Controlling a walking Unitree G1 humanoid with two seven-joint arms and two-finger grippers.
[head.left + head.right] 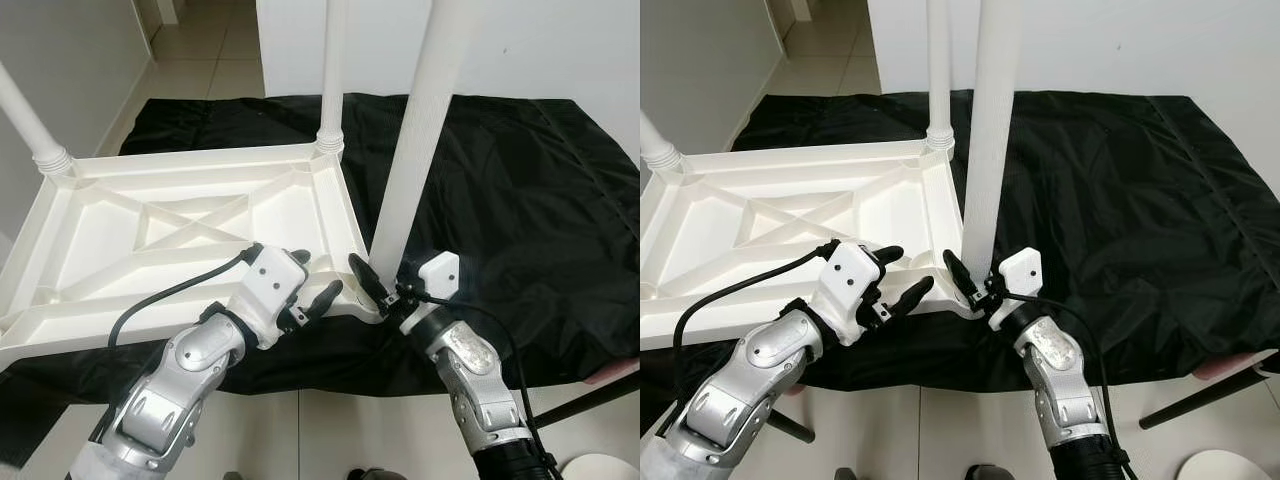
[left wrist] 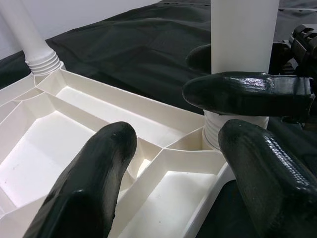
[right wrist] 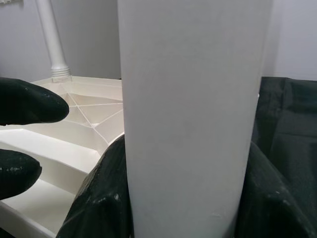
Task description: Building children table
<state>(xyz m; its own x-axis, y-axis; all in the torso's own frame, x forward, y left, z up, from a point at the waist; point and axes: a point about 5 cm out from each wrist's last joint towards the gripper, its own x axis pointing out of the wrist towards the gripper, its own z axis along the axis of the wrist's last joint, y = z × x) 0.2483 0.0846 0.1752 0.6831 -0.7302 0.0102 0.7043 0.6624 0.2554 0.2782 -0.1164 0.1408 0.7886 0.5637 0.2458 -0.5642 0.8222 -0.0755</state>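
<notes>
From the left eye, a white plastic table top (image 1: 190,235) lies upside down on a black cloth (image 1: 520,200) spread over a table, its ribbed underside facing up. Three white legs stand in its corner sockets: one at the far left corner (image 1: 30,125), one at the far right corner (image 1: 332,70), and the near right leg (image 1: 420,130) rising tall beside the right gripper (image 1: 385,285), whose jaws are clenched around the base of that leg just above its socket. The left gripper (image 1: 312,282) hovers at the near edge of the table top, just beside the same corner, jaws released and grasping nothing. The right eye gives the same layout — the two black fingers (image 1: 956,272) of the right arm hug the near leg's foot, with the other arm's fingers spread over the rim close by. In the left wrist view, the open fingers (image 2: 89,183) frame the corner compartment of the ribbed underside, and the leg sits in its threaded collar (image 2: 223,130) with a finger of the right arm pressed against it. In the right wrist view, the leg's white tube (image 3: 193,114) stands between both pads at close range, touching them, with the far left leg and the table top's ribs behind — and the fingertips of the left arm near the ribbed edge.
</notes>
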